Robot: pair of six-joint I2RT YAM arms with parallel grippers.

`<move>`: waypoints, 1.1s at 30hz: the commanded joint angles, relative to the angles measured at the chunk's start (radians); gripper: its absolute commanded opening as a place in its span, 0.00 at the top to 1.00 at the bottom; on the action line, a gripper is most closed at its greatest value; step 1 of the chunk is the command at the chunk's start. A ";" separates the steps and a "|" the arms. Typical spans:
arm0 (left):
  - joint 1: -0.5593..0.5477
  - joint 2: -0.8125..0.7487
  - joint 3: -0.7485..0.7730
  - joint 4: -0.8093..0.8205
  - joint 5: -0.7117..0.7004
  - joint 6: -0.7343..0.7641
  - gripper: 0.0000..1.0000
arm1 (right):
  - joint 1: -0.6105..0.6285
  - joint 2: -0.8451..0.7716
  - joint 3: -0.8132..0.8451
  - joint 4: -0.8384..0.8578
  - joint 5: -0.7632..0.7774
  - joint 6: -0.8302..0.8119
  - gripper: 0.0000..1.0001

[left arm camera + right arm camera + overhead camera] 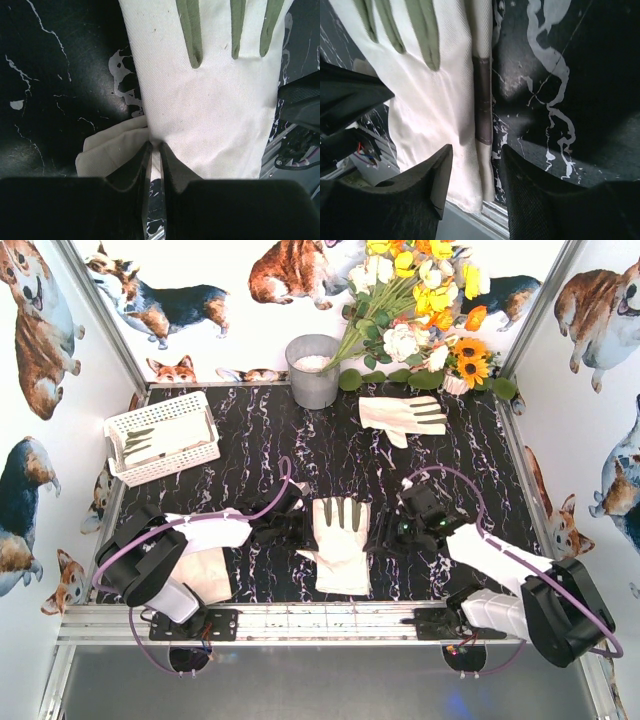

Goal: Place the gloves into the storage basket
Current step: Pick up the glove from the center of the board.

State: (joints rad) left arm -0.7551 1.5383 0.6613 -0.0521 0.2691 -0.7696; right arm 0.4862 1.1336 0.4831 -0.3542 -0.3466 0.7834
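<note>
Risk over bench [250,430]: long carry to basket [170,470] on a thin one-edge pinch. Fabric could slip out, dropping glove [340,540] short of basket, or catch on basket's rim and hang there. Glove well right of basket and nearer the arms, lying flat, cream fabric, olive strips along fingers, thumb sticking out to the left. Left end effector [156,146] clenched on glove's basket-side edge by thumb. Right end effector [476,150] released, jaws astride the edge away from basket.

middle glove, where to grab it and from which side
Probably pinch the side edges near the cuff, from either side: the middle glove lies flat, fingers pointing away. The left gripper is shut on the thumb-side edge; the right gripper straddles the other edge, open.
</note>
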 commanded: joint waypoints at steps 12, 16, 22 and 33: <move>-0.005 0.026 -0.042 -0.006 -0.024 -0.002 0.93 | -0.020 0.179 -0.016 0.174 -0.195 0.036 0.54; -0.009 0.025 -0.046 0.001 -0.018 -0.006 0.93 | -0.020 0.213 -0.015 0.203 -0.216 0.037 0.56; -0.014 0.012 -0.049 0.005 -0.022 -0.013 0.93 | -0.020 0.234 -0.017 0.239 -0.245 0.037 0.73; -0.007 -0.140 -0.053 -0.014 -0.067 -0.002 0.66 | -0.023 0.136 0.016 0.183 -0.280 -0.062 1.00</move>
State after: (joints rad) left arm -0.7601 1.4712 0.6235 -0.0360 0.2386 -0.7879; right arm 0.4683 1.3235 0.4541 -0.1715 -0.5919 0.7979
